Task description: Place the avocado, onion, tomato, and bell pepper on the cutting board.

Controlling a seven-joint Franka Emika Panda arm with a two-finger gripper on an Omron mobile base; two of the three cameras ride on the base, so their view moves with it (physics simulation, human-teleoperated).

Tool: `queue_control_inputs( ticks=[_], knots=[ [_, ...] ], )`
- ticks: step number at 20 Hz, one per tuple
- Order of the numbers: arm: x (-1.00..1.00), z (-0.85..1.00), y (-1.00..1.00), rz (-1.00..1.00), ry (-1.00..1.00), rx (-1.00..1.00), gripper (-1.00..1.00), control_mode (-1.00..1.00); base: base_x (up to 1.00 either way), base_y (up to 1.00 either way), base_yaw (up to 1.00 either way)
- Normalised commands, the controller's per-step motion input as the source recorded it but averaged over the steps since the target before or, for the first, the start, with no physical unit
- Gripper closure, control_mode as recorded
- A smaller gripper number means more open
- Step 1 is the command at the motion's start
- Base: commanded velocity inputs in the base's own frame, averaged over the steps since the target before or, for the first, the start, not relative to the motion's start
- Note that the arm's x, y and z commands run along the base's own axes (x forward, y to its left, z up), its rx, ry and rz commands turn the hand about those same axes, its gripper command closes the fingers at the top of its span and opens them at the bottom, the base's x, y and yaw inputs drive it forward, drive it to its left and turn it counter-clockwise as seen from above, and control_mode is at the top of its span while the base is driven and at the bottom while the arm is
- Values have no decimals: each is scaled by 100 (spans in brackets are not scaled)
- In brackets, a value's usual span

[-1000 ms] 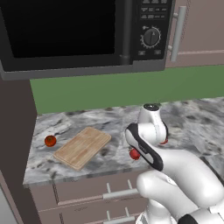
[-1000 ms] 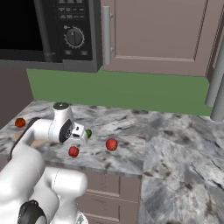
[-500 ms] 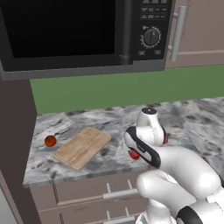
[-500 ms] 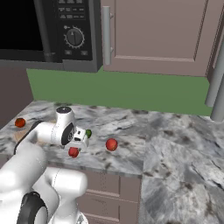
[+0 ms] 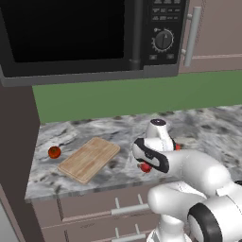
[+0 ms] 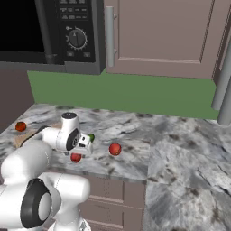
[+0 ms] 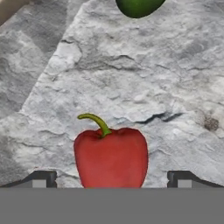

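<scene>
The pincer (image 7: 111, 179) is held wide over the counter (image 7: 144, 83), one fingertip (image 7: 40, 179) at each side of the bell pepper (image 7: 111, 158), presumably for a straddling grasp. The pepper lies between them, long axis pointing ahead, stem curling leftward. The avocado (image 7: 139, 7) lies ahead.

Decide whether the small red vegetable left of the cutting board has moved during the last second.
No. The red vegetable sits unchanged beside the cutting board's left corner, not touching it.
</scene>
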Motion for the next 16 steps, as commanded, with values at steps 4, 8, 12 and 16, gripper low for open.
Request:
queue_control_inputs(
  ticks=[4, 8, 12, 16],
  knots=[
    [12, -26, 0, 0, 6, 0, -100, -100, 0, 0, 0],
    [9, -29, 0, 0, 6, 0, -100, -100, 0, 0, 0],
    [3, -25, 0, 0, 4, 0, 100, -100, 0, 0, 0],
    [-1, -1, 0, 0, 0, 0, 100, -100, 0, 0, 0]
  ],
)
